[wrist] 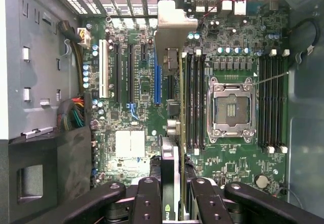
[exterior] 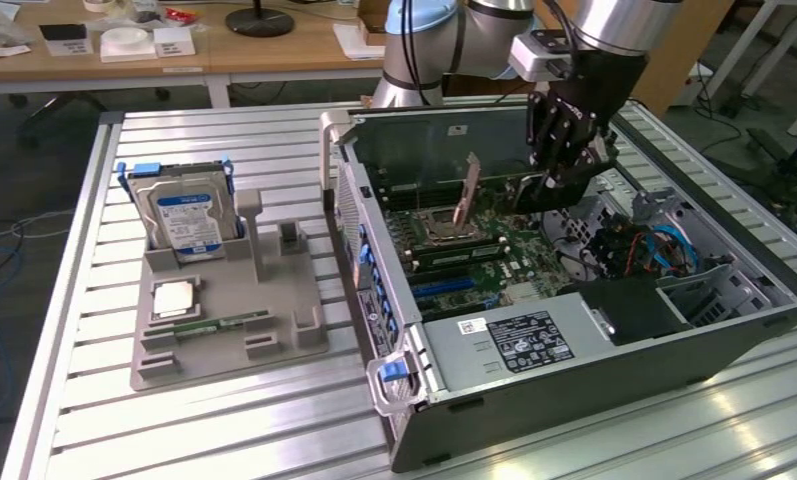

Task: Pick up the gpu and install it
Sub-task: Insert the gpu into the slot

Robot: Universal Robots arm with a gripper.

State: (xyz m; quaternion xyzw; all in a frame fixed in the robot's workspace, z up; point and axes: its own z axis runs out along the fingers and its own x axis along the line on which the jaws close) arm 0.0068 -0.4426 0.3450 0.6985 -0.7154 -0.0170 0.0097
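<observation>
Wrist view: I'm gripping the gpu [wrist: 174, 26] on edge, gripper [wrist: 174, 196] jaws pinching it, long axis running parallel to the motherboard [wrist: 233, 158]'s blue slot [wrist: 157, 84], hanging just beside it.

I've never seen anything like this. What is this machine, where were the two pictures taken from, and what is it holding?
It is a robot arm ending in a black gripper, a mechanical hand. The exterior view comes from a camera off the arm; the wrist view looks down from the arm's wrist. On the slatted metal table lie an open computer case and, at the exterior view's left, a grey tray with a hard drive, a processor chip and a memory stick. The gripper is shut on the gpu, held on edge over the motherboard.
</observation>
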